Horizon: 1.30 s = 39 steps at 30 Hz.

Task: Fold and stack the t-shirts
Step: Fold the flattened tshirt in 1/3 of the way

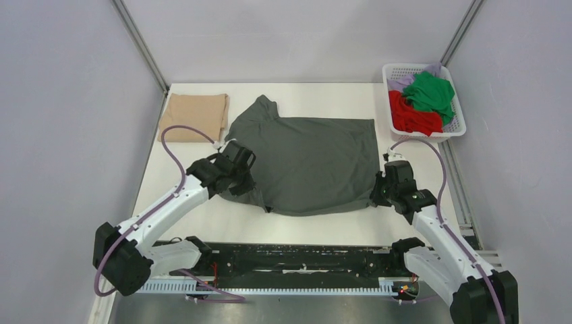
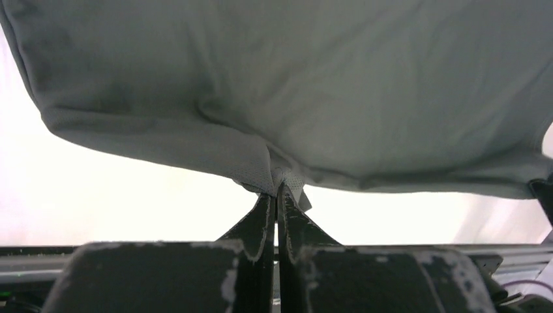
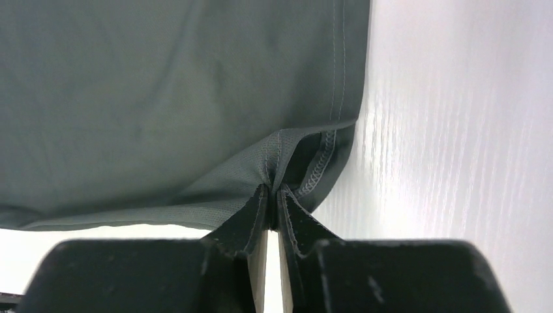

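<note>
A grey t-shirt (image 1: 307, 162) lies spread on the white table, collar toward the far left. My left gripper (image 1: 248, 181) is shut on the shirt's near left edge; in the left wrist view the fingertips (image 2: 277, 189) pinch a bunch of grey cloth (image 2: 306, 85). My right gripper (image 1: 376, 196) is shut on the shirt's near right hem corner; in the right wrist view the fingertips (image 3: 272, 190) pinch the stitched hem (image 3: 195, 91). A folded tan t-shirt (image 1: 195, 116) lies at the far left of the table.
A white basket (image 1: 460, 127) at the far right holds red (image 1: 413, 116), green (image 1: 432, 92) and lilac garments. Grey walls enclose the table on three sides. A black rail (image 1: 297, 260) runs along the near edge between the arm bases.
</note>
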### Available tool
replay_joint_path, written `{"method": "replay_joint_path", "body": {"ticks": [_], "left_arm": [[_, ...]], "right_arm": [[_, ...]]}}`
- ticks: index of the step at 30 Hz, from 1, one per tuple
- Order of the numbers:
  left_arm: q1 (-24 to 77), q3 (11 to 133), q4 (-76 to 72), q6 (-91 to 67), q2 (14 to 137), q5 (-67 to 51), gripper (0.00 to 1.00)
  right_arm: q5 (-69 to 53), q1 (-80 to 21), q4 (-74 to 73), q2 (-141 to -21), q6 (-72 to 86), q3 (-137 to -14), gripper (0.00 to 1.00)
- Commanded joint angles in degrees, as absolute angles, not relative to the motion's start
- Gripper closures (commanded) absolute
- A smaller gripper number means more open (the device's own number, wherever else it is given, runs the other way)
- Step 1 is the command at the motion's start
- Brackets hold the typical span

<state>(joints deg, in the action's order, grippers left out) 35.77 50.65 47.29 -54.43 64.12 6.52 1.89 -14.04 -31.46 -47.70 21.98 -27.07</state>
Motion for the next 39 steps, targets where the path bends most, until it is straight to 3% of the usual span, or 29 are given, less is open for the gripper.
{"method": "replay_joint_path", "body": {"ticks": [1, 16, 26, 30, 33, 34, 35, 36, 37, 38, 39], "left_arm": [[33.45, 56.66, 45.8, -49.15, 68.39, 12.1, 0.98], [20.48, 66.23, 41.32, -41.36, 79.41, 6.46, 0.98], [17.6, 69.84, 34.63, -39.87, 86.38, 5.44, 0.98], [16.58, 72.98, 34.54, -38.74, 90.98, 5.27, 0.97], [15.87, 75.87, 35.98, -38.41, 95.06, 5.99, 0.83], [15.76, 76.94, 36.48, -38.23, 96.3, 6.98, 0.74], [15.69, 77.84, 36.91, -37.71, 97.66, 8.33, 0.59], [15.42, 79.32, 37.63, -37.19, 98.71, 9.66, 0.33], [14.94, 80.93, 38.48, -36.79, 100.06, 10.62, 0.09], [14.46, 83.2, 39.92, -36.46, 101.13, 10.88, 0.01], [13.93, 85.58, 41.33, -36.41, 102.15, 10.83, 0.0]], "right_arm": [[3.74, -14.23, -27.18, -51.25, 20.52, -31.81, 0.9], [8.29, -12.51, -23.18, -63.76, 17.42, -42.46, 0.9], [9.06, -11.95, -17.94, -72.22, 16.4, -46.33, 0.89], [10.5, -11.53, -17.29, -75.52, 15.74, -48.58, 0.83], [11.31, -10.61, -16.86, -78.29, 15.31, -50.51, 0.83], [11.35, -10.22, -16.57, -79.52, 14.82, -51.25, 0.81], [11.11, -9.95, -16.52, -80.92, 13.83, -52.18, 0.76], [10.82, -9.56, -16.64, -82.06, 12.78, -53.58, 0.62], [10.63, -9.13, -17.43, -83.45, 11.78, -55.5, 0.35], [10.75, -8.78, -18.22, -84.35, 11.03, -56.91, 0.16], [11.58, -8.56, -18.9, -85.1, 10.25, -58.69, 0.05]]}}
